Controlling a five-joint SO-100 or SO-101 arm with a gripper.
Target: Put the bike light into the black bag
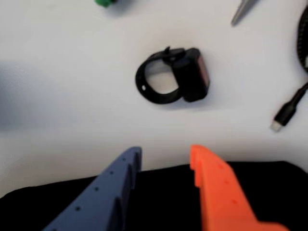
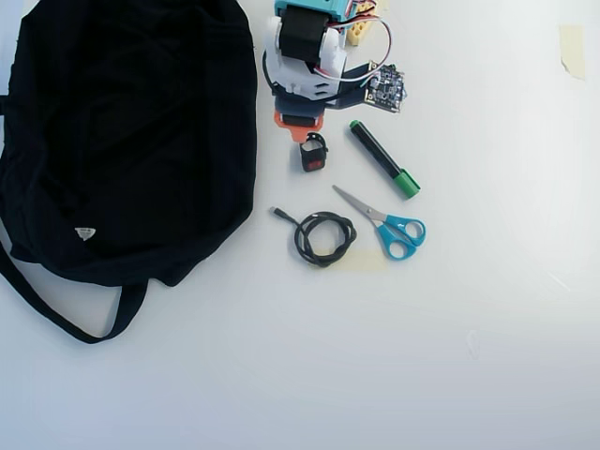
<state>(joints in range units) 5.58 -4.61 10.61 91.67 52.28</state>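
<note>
White desk [image 2: 487,375]; black bag [image 2: 131,131] fills its left side in overhead view. Bike light [image 1: 178,77] lies near top edge, just before the tool [image 1: 166,159], fingers spread, holding nothing.

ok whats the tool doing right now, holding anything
Tool: open, holding nothing; the bike light lies on the table just beyond its fingertips, not between them.

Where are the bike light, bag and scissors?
bike light [image 1: 191,74]: wrist view, on its black body.
bag [image 2: 131,122]: overhead view, on its fabric middle.
scissors [image 2: 401,232]: overhead view, on a blue handle.
</note>
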